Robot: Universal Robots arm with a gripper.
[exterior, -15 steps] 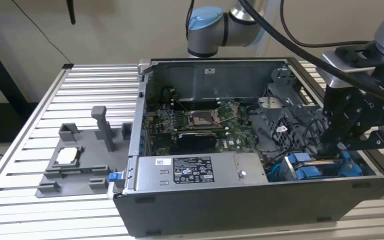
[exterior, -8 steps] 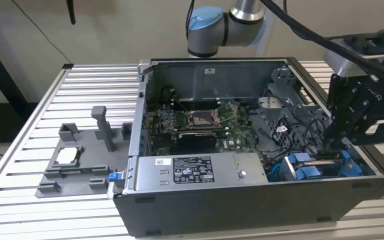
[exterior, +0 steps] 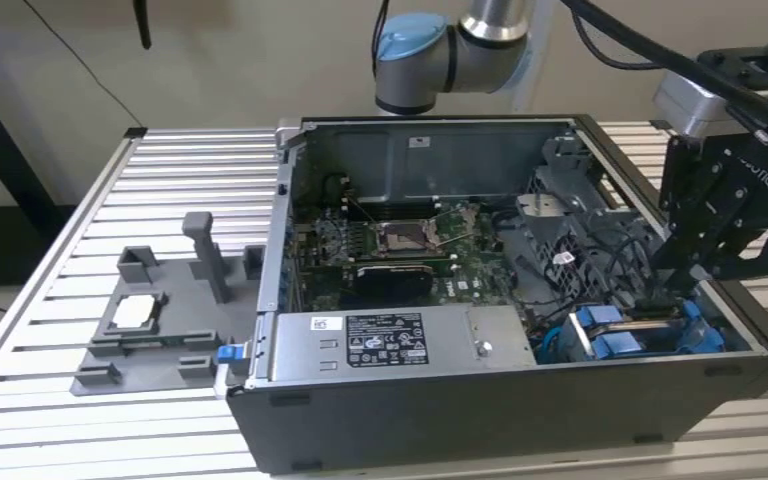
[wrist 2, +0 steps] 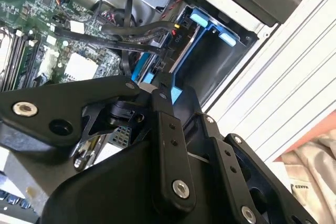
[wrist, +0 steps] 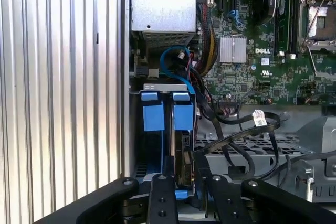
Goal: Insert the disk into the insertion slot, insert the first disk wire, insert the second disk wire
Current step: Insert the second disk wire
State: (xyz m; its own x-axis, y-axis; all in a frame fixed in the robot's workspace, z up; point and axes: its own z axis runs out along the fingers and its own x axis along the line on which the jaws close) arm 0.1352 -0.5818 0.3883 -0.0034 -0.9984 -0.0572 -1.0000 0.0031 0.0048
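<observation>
The disk [wrist: 185,153] sits on edge in its blue carrier [wrist: 153,116] inside the insertion slot [exterior: 631,335] at the case's front corner, on the exterior view's right. A black disk wire [wrist: 231,139] runs from the motherboard side to a plug at the disk's end. My gripper [exterior: 654,298] reaches down into this bay, and its fingers [wrist 2: 167,121] stand part open. In both wire-side pictures, the gripper [wrist: 187,184] is right over the disk's connector edge, and the carrier [wrist 2: 191,51] shows beyond the fingertips.
The open computer case [exterior: 491,400] lies on a slatted aluminium table [exterior: 157,200]. A grey power-supply box [exterior: 384,338] fills the case's front, beside the motherboard [exterior: 411,245]. A grey fixture [exterior: 157,320] stands on the exterior view's left. Loose black cables [wrist 2: 113,38] cross the bay.
</observation>
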